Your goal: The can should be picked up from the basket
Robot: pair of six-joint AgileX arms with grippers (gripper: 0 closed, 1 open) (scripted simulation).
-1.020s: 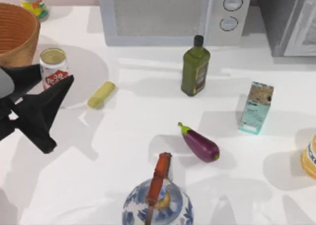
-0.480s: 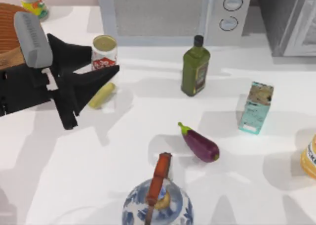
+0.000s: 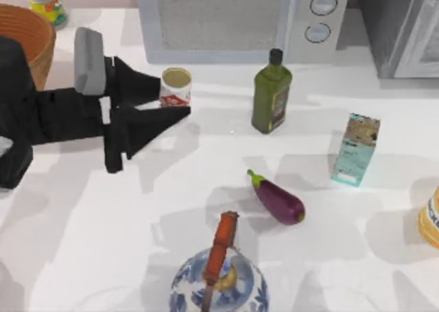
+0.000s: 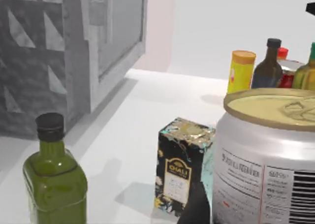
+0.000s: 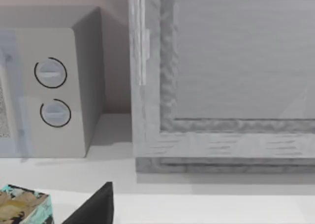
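Gold-topped can (image 3: 175,87) clamped in left gripper (image 3: 173,101), right of basket (image 3: 31,41); right gripper's state unclear.

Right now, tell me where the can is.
Top view: the can sits between the left gripper's fingers, left of centre, in front of the microwave, between basket and oil bottle.

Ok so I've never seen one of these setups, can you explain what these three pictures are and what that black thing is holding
It is a simulated two-armed robot at a table. One picture looks down from above; the other two come from cameras on each wrist. The black shape is the left gripper, shut on a small can, beside the wicker basket. The left wrist camera sees that can close up. Also on the table: an olive-oil bottle, an eggplant, a tea box and a microwave.
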